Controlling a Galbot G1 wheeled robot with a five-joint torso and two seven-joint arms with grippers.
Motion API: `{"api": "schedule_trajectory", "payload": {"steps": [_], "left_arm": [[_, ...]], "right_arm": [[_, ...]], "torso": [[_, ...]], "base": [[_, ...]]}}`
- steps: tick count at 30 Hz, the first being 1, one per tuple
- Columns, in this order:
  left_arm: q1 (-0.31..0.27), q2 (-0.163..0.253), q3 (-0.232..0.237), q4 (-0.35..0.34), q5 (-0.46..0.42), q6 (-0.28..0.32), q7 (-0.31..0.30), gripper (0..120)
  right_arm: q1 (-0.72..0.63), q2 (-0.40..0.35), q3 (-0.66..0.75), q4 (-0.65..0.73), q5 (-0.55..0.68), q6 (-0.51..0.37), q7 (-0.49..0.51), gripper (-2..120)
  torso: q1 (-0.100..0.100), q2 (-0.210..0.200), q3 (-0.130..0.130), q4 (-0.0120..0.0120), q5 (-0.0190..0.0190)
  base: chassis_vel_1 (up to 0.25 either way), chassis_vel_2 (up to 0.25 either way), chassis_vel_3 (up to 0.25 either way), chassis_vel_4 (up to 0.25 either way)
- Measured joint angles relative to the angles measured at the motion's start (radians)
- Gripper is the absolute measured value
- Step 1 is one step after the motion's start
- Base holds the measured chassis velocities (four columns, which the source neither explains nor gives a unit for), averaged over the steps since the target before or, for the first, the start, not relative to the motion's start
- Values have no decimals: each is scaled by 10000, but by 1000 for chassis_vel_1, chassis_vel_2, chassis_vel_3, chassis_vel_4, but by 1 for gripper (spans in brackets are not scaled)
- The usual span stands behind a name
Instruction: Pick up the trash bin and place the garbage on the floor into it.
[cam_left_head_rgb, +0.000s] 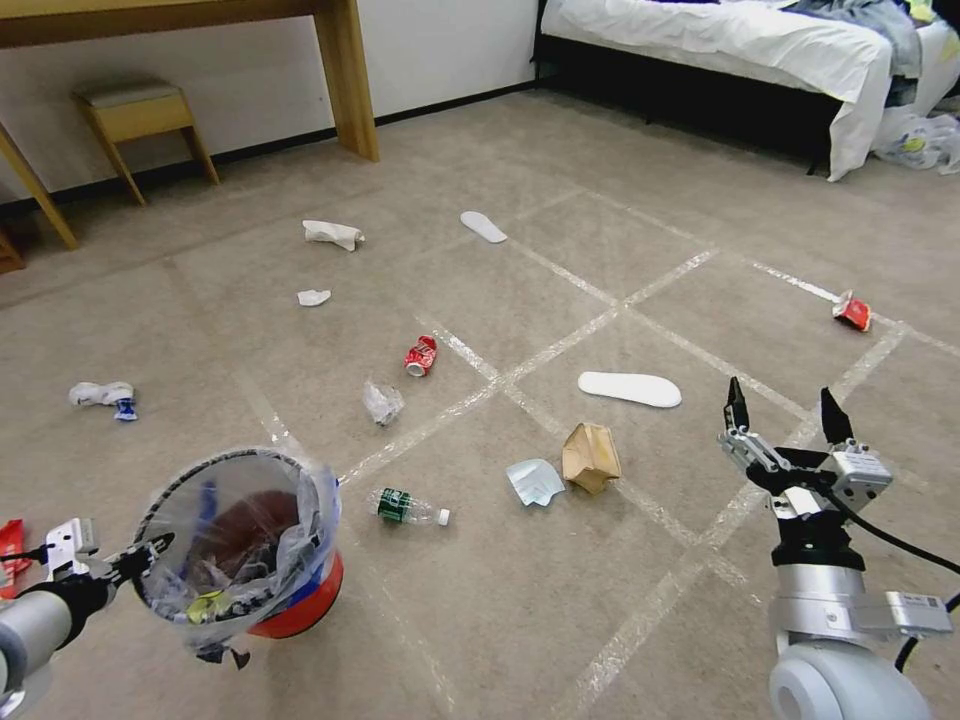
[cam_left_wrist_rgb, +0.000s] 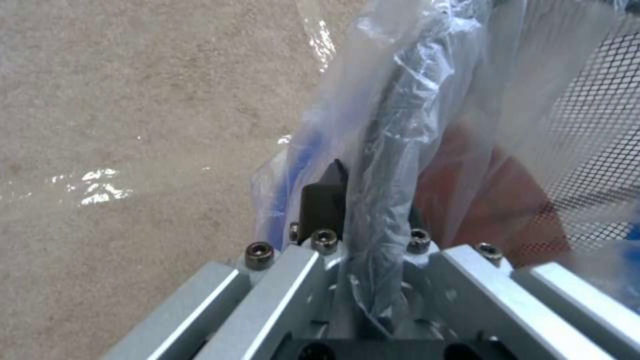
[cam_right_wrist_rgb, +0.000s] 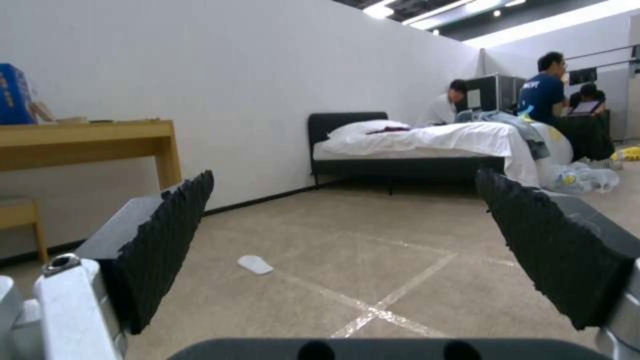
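Left gripper (cam_left_head_rgb: 150, 548) clamps trash bin (cam_left_head_rgb: 240, 545) rim; right gripper (cam_left_head_rgb: 783, 412) gapes empty over taped floor (cam_left_head_rgb: 600, 250).

A mock bedroom set: bed (cam_left_head_rgb: 740, 40), wooden desk (cam_left_head_rgb: 200, 20), stool (cam_left_head_rgb: 140, 115), taped carpet (cam_left_head_rgb: 600, 620), partition walls (cam_right_wrist_rgb: 233, 75).

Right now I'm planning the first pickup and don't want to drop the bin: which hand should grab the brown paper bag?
The right hand: it is open, empty, and nearest the brown paper bag. The left hand is shut on the trash bin rim.
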Motion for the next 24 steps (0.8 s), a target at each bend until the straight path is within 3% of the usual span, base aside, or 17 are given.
{"api": "schedule_trajectory", "payload": {"steps": [24], "left_arm": [[355, -28, -657, 327, 5, 0, -150, 1]], "right_arm": [[213, -99, -107, -155, 98, -136, -165, 100]], "torso": [[-1, 0, 0, 0, 0]], "base": [[0, 0, 0, 0]]}}
